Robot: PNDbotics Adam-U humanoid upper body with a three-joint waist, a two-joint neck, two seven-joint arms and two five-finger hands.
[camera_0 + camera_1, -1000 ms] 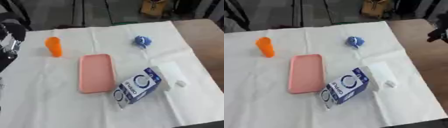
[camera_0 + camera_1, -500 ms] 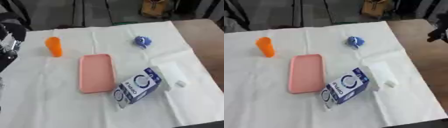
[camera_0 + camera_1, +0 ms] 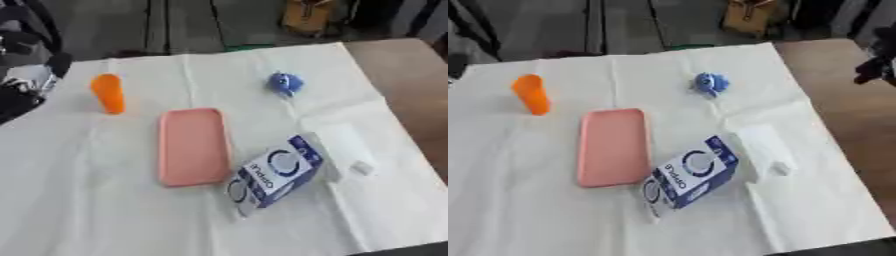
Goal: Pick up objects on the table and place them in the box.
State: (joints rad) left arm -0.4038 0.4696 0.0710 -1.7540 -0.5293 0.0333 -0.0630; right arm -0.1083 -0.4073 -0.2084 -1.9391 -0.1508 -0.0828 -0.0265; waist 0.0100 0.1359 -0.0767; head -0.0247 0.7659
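A flat pink box (image 3: 193, 146) lies in the middle of the white cloth. To its far left stands an orange cone-shaped object (image 3: 108, 93). A small blue object (image 3: 283, 83) sits further back on the right. A blue-and-white carton (image 3: 273, 172) lies on its side against the pink box's right front corner, with a white block (image 3: 344, 150) beside it. My left hand (image 3: 21, 86) shows at the left edge, well left of the orange object. My right hand (image 3: 877, 64) shows as a dark shape at the right edge, over the bare tabletop. Neither hand touches anything.
The white cloth (image 3: 105, 210) covers most of the table. Bare brown tabletop (image 3: 411, 90) runs along the right side. Beyond the far edge are dark chair legs and a brown bag (image 3: 308, 15) on the floor.
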